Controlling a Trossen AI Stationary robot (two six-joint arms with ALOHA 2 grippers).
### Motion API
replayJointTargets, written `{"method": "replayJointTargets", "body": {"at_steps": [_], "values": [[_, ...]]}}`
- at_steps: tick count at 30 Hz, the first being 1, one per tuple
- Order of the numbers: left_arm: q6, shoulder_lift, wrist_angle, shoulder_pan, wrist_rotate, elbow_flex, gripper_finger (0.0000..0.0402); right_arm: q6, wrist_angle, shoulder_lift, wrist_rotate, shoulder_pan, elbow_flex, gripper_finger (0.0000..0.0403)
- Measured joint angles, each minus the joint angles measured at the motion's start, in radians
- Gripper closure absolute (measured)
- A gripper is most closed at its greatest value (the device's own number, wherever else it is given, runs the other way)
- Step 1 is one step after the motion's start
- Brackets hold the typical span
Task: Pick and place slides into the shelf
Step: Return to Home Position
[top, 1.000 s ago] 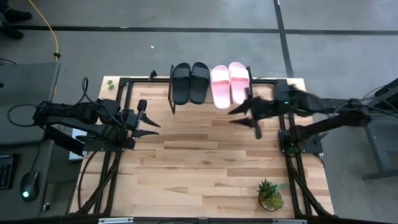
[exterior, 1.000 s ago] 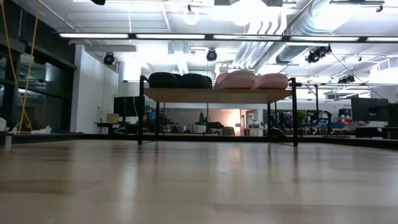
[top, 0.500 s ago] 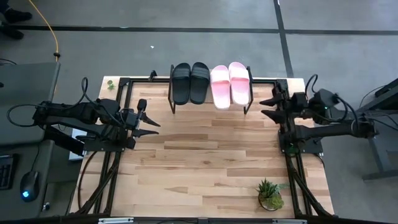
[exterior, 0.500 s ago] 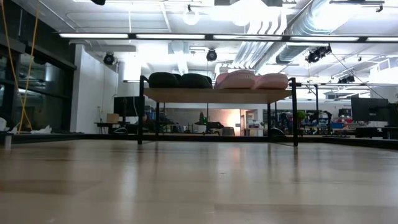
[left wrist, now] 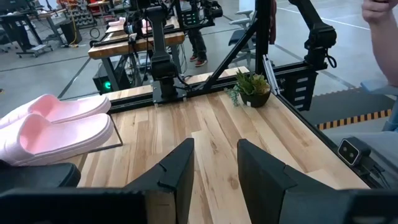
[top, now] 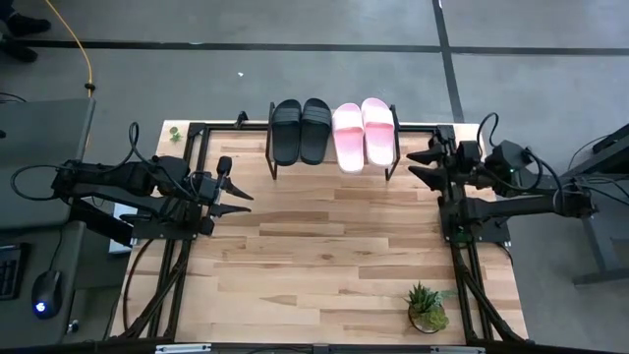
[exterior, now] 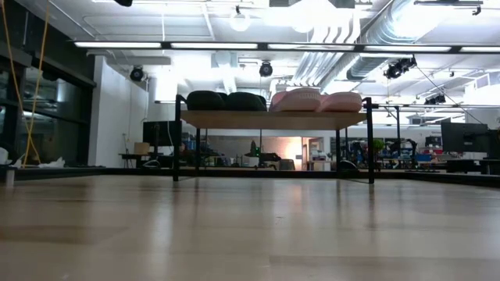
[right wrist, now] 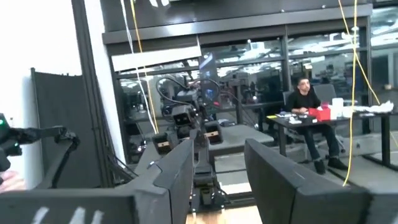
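Withdrawn to the tabletop's (top: 324,246) right edge, the right gripper (top: 413,165) gapes empty, as does the left gripper (top: 243,204) opposite; black and pink foam slides (top: 349,136), likely light and pliant, best taken by the strap, line the wood-topped black-legged shelf (exterior: 273,119) at the far edge.

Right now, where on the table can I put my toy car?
The table is bare in the middle, between the left gripper and right gripper, from the shelf to the plant. The shelf is crowded: four slides fill it.
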Motion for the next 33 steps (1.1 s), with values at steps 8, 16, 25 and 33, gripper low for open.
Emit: {"method": "replayJointTargets", "body": {"at_steps": [8,16,25,33], "values": [[0.000,0.000,0.000,0.000,0.000,0.000,0.0295,0.014,-0.012,-0.006,0.061,-0.001,0.000,0.0269],[-0.002,0.000,-0.001,0.000,0.000,0.000,0.0295,-0.056,-0.091,-0.006,0.104,0.000,0.000,0.0269],[-0.025,-0.026,-0.001,0.000,0.011,0.001,0.0295,-0.091,-0.094,-0.035,-0.157,0.001,0.000,0.0269],[-0.025,-0.149,0.183,0.001,0.015,-0.126,0.0295,-0.092,-0.179,-0.150,-0.145,0.003,-0.010,0.0269]]}}
